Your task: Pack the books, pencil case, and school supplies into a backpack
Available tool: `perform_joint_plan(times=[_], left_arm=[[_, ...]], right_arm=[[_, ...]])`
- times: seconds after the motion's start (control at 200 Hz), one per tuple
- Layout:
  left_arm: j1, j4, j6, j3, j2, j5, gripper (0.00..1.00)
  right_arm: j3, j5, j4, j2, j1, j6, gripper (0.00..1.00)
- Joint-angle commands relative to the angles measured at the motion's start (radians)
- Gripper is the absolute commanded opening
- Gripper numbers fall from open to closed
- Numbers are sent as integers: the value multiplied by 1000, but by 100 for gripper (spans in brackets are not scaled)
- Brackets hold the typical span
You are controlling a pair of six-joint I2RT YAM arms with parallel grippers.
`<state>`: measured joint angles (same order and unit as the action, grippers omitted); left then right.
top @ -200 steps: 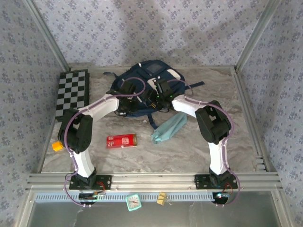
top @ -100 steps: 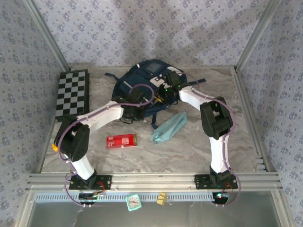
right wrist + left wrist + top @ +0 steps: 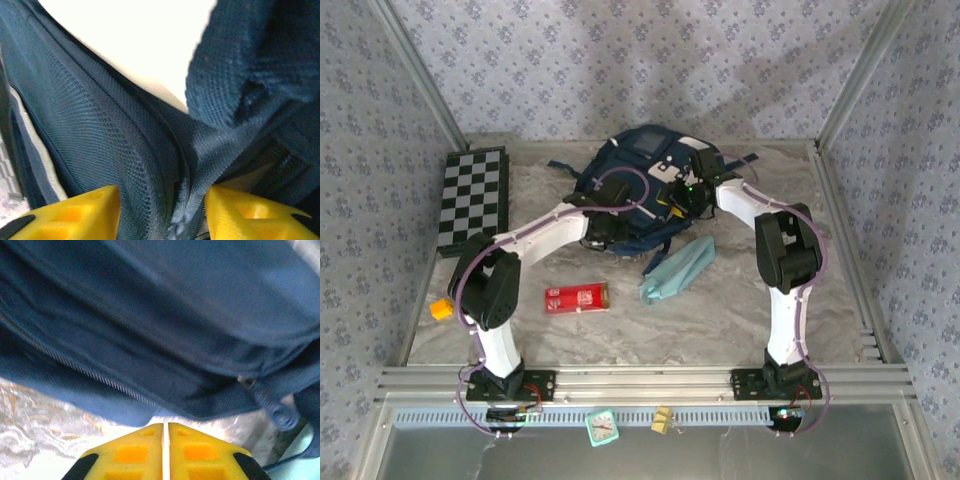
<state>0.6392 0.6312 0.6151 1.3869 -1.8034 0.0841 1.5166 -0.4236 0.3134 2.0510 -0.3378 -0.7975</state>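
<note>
You are working both arms at the backpack (image 3: 630, 160), which is lying far-centre. Left gripper (image 3: 165, 426) is sitting pinched shut on nothing, just off the bag's near edge. Right gripper (image 3: 161, 192) is standing wide, straddling a fold of the bag's fabric. Pencil case (image 3: 677, 270) is lying just near-right of the bag, its long axis running near-left to far-right. Your right arm is nearer. Red box (image 3: 577, 297) and orange block (image 3: 441, 309) are lying near-left, on the left arm's side.
</note>
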Motion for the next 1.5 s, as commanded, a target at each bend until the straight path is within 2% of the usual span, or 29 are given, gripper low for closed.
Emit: perform_joint_plan(times=[0.0, 0.16, 0.37, 0.435, 0.535, 0.625, 0.775, 0.92, 1.01, 1.104, 1.179, 1.264, 1.494], left_arm=[[-25, 4, 23, 75, -31, 22, 12], [-42, 5, 51, 72, -33, 31, 13], [-46, -19, 66, 48, -20, 10, 12], [-46, -21, 74, 44, -18, 10, 12], [-46, -46, 78, 28, -3, 9, 12], [-48, -54, 71, 32, 0, -4, 18], [-41, -46, 68, 56, -7, -21, 22], [-41, -49, 69, 59, -9, -35, 31], [-32, -38, 55, 73, -17, -36, 36], [-14, -49, 39, 82, -23, -37, 40], [2, -29, 29, 107, -43, -31, 43], [7, 12, 33, 139, -72, 6, 43], [14, 42, 35, 173, -106, 18, 39]], right_arm=[[-41, 42, -72, -66, -25, -53, 60], [-98, 109, -74, -122, -75, -121, 65], [-95, 101, -147, -72, -113, -204, 67], [-91, 83, -203, -52, -115, -215, 62], [-51, 37, -212, -36, -117, -222, 50], [-42, 77, -181, -57, -122, -216, 43], [-41, 35, -250, -42, -101, -285, 26], [-45, 52, -280, -58, -100, -317, 9], [-44, 39, -303, -64, -97, -342, 7], [-52, 36, -323, -69, -96, -368, 0], [-84, 34, -378, -81, -96, -404, 0], [-105, 34, -407, -99, -95, -432, 0], [-98, 35, -393, -107, -97, -423, 0]])
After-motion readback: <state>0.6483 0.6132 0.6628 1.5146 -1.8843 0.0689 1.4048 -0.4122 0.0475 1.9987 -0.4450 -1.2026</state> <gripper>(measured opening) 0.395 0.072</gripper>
